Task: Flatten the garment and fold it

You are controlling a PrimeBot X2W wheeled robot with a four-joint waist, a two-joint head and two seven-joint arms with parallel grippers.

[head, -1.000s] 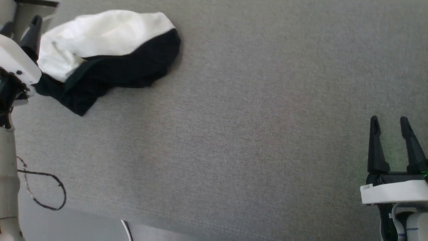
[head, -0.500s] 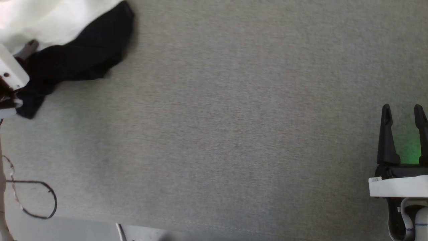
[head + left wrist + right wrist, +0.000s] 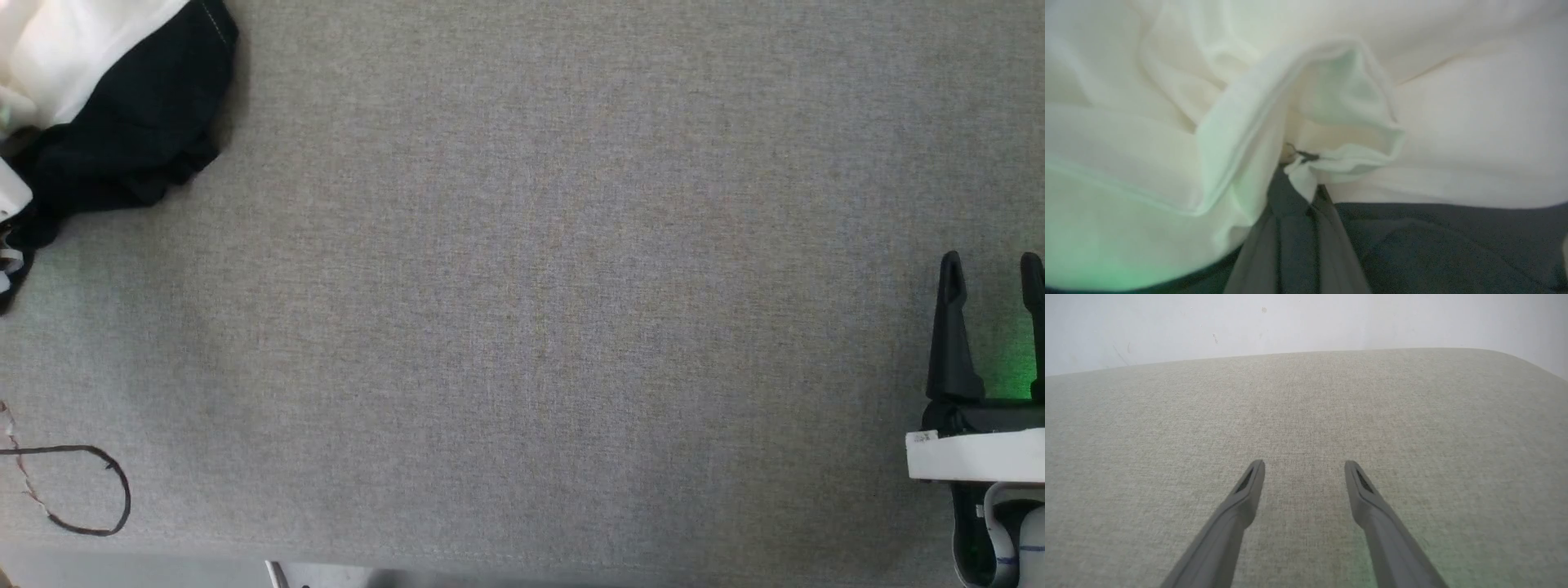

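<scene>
The garment (image 3: 122,106) lies crumpled at the top left of the head view, white cloth above a bunched black part, and runs off the frame's edge. In the left wrist view my left gripper (image 3: 1300,163) has its two dark fingers pressed together, pinching a fold of the garment's white cloth (image 3: 1331,102), with black cloth at the lower right. My right gripper (image 3: 992,269) stands far away at the lower right, open, over the bare surface. The right wrist view shows the right gripper (image 3: 1304,467) with its fingers spread and nothing between them.
A wide grey fabric surface (image 3: 531,286) carries everything. A thin black cable loop (image 3: 82,490) lies at the lower left near the surface's front edge. Beyond the far edge stands a pale wall (image 3: 1290,322).
The head view has shifted, so the garment now sits further up and left in it. My left gripper's fingers, open beside the cloth a second ago, have closed on it. The right gripper stays open.
</scene>
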